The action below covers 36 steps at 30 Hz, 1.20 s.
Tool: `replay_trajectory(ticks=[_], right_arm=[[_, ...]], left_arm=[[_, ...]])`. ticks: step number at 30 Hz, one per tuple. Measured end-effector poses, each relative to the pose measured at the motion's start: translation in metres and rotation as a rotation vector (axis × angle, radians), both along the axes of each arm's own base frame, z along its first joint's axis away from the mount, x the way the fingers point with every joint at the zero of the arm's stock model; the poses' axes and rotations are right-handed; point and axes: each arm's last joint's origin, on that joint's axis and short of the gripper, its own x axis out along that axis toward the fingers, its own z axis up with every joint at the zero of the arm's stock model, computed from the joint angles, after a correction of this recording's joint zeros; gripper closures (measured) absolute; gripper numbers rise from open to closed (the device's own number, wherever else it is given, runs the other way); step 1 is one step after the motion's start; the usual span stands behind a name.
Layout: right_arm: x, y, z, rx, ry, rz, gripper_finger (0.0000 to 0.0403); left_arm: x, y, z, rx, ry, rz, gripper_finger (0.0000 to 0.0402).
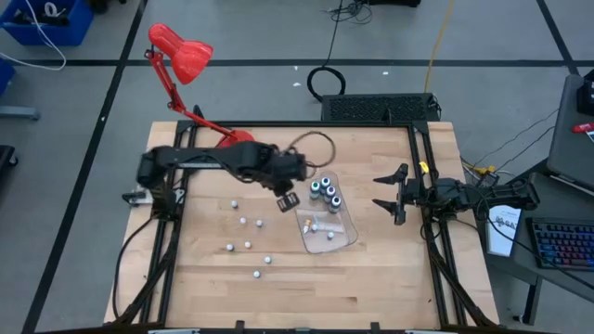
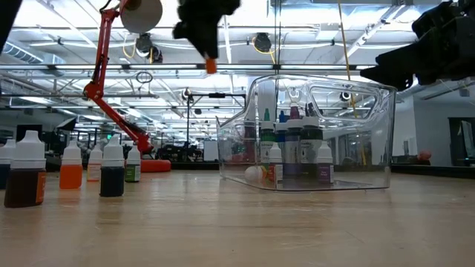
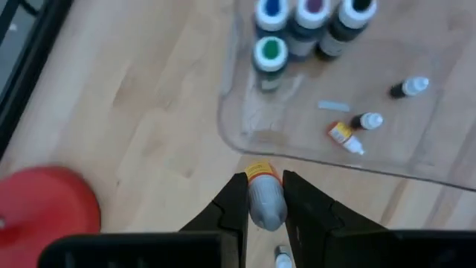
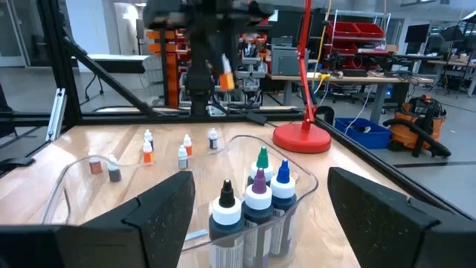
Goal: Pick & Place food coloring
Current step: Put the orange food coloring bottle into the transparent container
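My left gripper [image 1: 286, 199] hangs high over the table, just left of the clear tray [image 1: 349, 237], shut on a small food coloring bottle [image 3: 265, 195] with an orange end. In the low view that orange end [image 2: 211, 67] shows under the gripper, well above the wood. Several upright bottles [image 1: 324, 193] stand at the tray's far end, and a few tiny ones [image 3: 355, 132] lie on its floor. More little bottles [image 1: 245, 223] stand loose on the table to the left. My right gripper [image 1: 391, 197] waits open at the right side. My left gripper pinches the small bottle's whitish part [image 3: 266, 211] between its two fingers [image 3: 233, 202]. The fingers slant steeply down from above. The bottle's orange end [image 3: 260, 171] sticks out past the fingertips, and the bottle is lifted clear of the table.
A red desk lamp has its base [image 1: 236, 139] at the table's far left, and its arm reaches up over the far edge. Dark frame rails [image 1: 418, 167] run along the table's sides. Bare wood lies between the loose bottles and the tray.
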Motion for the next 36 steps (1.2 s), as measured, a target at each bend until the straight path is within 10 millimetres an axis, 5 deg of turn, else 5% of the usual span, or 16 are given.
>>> replay_trajectory(ticks=[10,27,36], right_arm=[[0.0,0.0,0.0,-0.001,0.005,0.0,0.0108],[0.0,0.0,0.0,0.0,0.005,0.0,0.0108],[0.0,0.0,0.0,0.0,0.006,0.0,0.0108]], left_arm=[[0.069,-0.009,-0.063,-0.084,0.115,-0.263,0.0338],[0.098,-0.002,-0.136,-0.071,0.22,-0.262,0.0338],[0.105,-0.001,-0.152,-0.063,0.195,-0.273,0.0338]])
